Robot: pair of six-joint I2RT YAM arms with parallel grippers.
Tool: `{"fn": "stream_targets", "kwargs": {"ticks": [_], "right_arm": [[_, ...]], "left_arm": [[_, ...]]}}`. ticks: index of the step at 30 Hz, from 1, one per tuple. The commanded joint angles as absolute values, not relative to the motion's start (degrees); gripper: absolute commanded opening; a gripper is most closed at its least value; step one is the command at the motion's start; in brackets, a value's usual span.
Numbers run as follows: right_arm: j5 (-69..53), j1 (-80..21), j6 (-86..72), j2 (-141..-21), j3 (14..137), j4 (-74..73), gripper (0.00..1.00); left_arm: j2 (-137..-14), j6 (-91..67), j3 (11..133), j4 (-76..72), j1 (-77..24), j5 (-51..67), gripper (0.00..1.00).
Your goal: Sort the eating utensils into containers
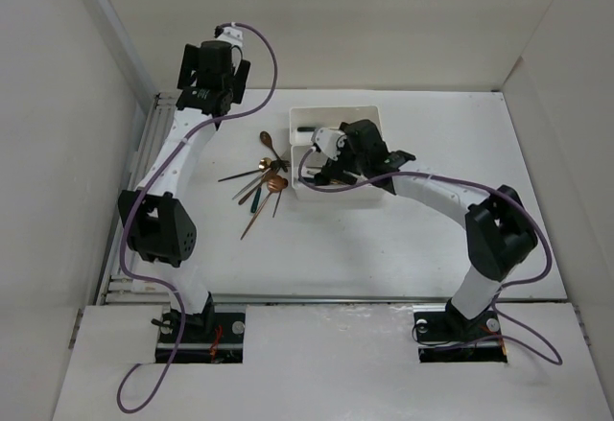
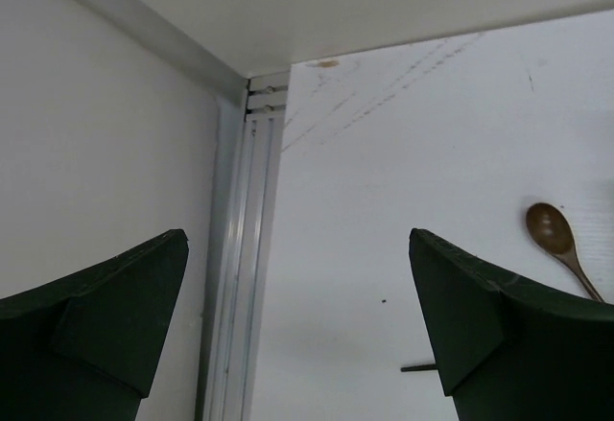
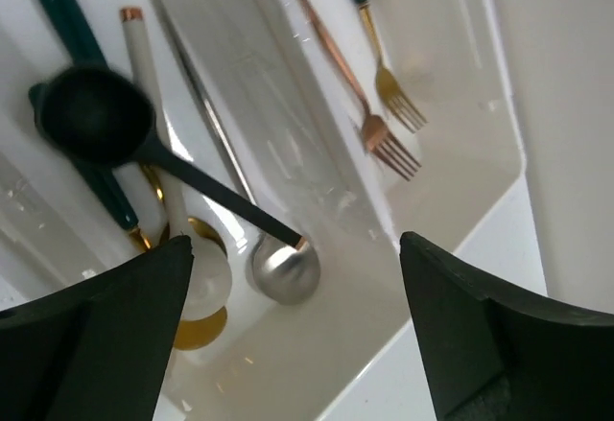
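Observation:
Two white bins sit side by side mid-table, the far one (image 1: 338, 111) and the near one (image 1: 336, 198). My right gripper (image 1: 324, 164) hovers over them, open and empty (image 3: 295, 248). In the right wrist view one bin (image 3: 288, 363) holds spoons: a black one (image 3: 96, 114), a silver one (image 3: 284, 269), a white-handled one (image 3: 158, 133). The other bin (image 3: 484, 124) holds a copper fork (image 3: 384, 143) and a green-handled gold fork (image 3: 395, 95). A pile of loose utensils (image 1: 261, 185) lies on the table left of the bins. My left gripper (image 1: 211, 95) is open and empty (image 2: 297, 277) near the far left corner.
A brown spoon (image 1: 270, 144) lies apart at the top of the pile; it also shows in the left wrist view (image 2: 554, 235). A metal rail (image 2: 251, 248) runs along the table's left edge beside the left wall. White walls close in the back and sides.

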State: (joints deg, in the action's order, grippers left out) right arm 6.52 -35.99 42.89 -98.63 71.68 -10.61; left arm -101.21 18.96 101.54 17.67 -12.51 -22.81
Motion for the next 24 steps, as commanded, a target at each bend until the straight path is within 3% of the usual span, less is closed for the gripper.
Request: {"fn": "stream_targets", "kwargs": {"ticks": [1,2,3,9,11,15,16,20,24], "right_arm": [[8.61,-36.04,38.68,-92.56,74.79,-2.91,0.94],[8.61,-36.04,37.45,-91.5,74.79,-1.6,1.0],[8.61,-36.04,35.96,-89.49,74.79,1.64,1.0],[6.96,-29.29,14.62,-85.87,80.14,7.82,1.0],[-1.69,-25.34,9.42,-85.35,81.21,7.82,1.0],[-15.69,-20.14,3.96,-85.87,81.83,7.82,1.0],[-16.43,-20.13,3.96,-85.87,81.3,7.82,1.0],[-15.03,-18.9,3.96,-84.38,77.97,7.29,1.0],[-14.41,-18.37,3.96,-82.53,75.77,7.29,1.0]], "left_arm": [[-97.38,18.63,107.57,15.63,-13.54,-30.85,1.0],[-96.6,17.94,108.54,16.51,-13.01,-29.89,1.0],[-96.59,17.93,109.5,17.48,-12.49,-28.75,1.0],[-94.75,28.0,116.12,36.28,-6.5,8.23,0.98],[-94.75,36.33,107.03,38.49,-8.95,9.4,0.98],[-98.76,41.04,95.63,40.59,-9.58,11.31,0.87],[-100.27,41.04,95.63,41.3,-9.58,12.9,0.79],[-108.87,41.57,97.65,42.71,-9.58,17.75,0.66],[-111.18,42.97,96.51,39.74,-9.58,17.75,0.64]]}}
